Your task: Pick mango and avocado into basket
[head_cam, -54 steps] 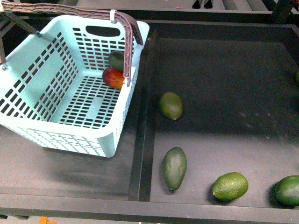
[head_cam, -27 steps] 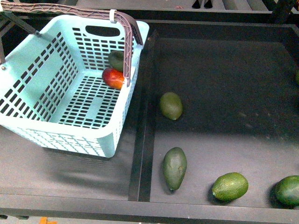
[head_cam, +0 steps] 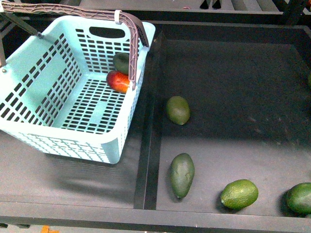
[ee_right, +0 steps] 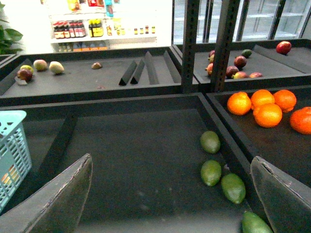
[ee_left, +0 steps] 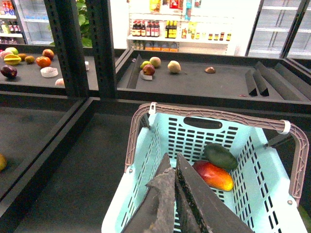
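The light turquoise basket stands at the left of the front view, its brownish-grey handle swung up. Inside, at its far right corner, the red-orange mango lies against the dark olive avocado. Neither gripper shows in the front view. In the left wrist view my left gripper is shut and empty, hovering above the basket, with the mango and avocado beyond its tips. My right gripper is open and empty above the dark tray, and the basket's corner shows at the edge of that view.
The tray right of the raised divider holds a small green avocado, a dark elongated one and two brighter ones near the front edge. In the right wrist view, green fruit line a divider, with oranges beyond it.
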`<action>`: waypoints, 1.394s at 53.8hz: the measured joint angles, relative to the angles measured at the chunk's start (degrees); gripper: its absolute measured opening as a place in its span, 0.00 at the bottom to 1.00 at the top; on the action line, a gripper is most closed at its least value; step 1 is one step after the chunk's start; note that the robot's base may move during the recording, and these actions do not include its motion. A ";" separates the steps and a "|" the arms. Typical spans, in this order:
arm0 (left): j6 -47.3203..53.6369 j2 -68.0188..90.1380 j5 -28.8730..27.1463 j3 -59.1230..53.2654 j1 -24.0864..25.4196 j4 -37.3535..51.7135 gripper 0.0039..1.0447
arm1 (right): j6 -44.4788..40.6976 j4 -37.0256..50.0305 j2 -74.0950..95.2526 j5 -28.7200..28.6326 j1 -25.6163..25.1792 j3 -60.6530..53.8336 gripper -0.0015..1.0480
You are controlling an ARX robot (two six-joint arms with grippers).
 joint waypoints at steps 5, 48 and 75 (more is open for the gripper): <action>0.02 -6.60 0.02 -0.98 0.00 -5.11 0.02 | 0.00 0.00 0.00 0.02 0.00 0.00 0.92; 0.17 -39.69 0.00 -2.27 0.00 -35.52 0.02 | 0.00 0.00 0.00 0.02 0.00 0.00 0.92; 0.22 -55.19 0.00 -2.25 0.00 -51.28 0.02 | 0.00 0.00 0.00 0.00 0.00 0.00 0.92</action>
